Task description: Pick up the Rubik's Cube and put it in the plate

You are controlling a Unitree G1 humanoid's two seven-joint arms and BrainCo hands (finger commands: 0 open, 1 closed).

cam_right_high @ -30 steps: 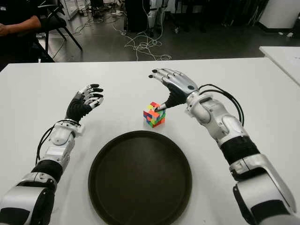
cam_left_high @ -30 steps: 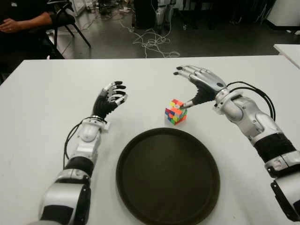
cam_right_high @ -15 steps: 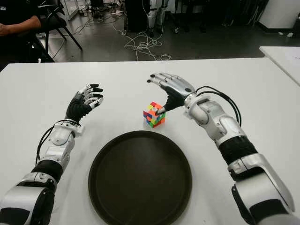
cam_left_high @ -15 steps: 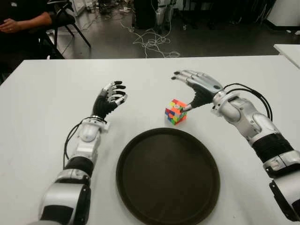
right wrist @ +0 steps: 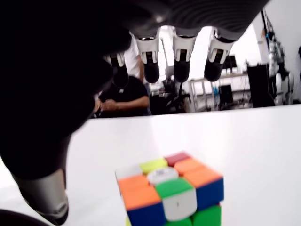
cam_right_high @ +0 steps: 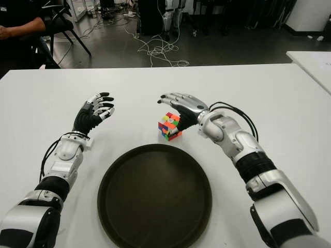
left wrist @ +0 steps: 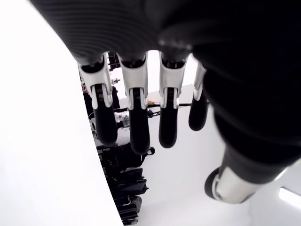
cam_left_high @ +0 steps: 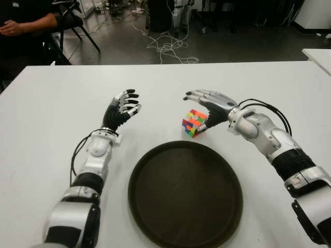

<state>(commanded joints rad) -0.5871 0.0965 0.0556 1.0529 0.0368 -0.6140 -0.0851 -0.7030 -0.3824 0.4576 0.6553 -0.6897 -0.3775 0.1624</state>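
The Rubik's Cube (cam_left_high: 194,122) stands on the white surface (cam_left_high: 46,113), just beyond the far rim of the plate (cam_left_high: 185,194) and apart from it. It is a scrambled three-by-three cube, turned corner-on to the robot. Its visible faces carry mixed orange, green, red, yellow, white and blue stickers. In the right wrist view the cube (right wrist: 170,192) shows a top face with a round logo on its white centre tile, ringed by orange, yellow-green and red tiles; the side facing the camera holds green, white and blue tiles. All tiles appear aligned, with no layer twisted out of square.

The right hand (cam_left_high: 209,103) is directly at the cube, on its right side. Its four fingers (cam_left_high: 195,95) are extended and spread, arching over the top of the cube without closing on it. The thumb sits low beside the cube's right face; whether it touches cannot be told. Nothing is held in this hand.

The left hand (cam_left_high: 120,110) shows to the left of the cube, well apart from it, raised above the surface. Its fingers (left wrist: 135,122) are loosely curved and spread, holding nothing.

The plate is a dark, round, shallow dish, nearest the robot.
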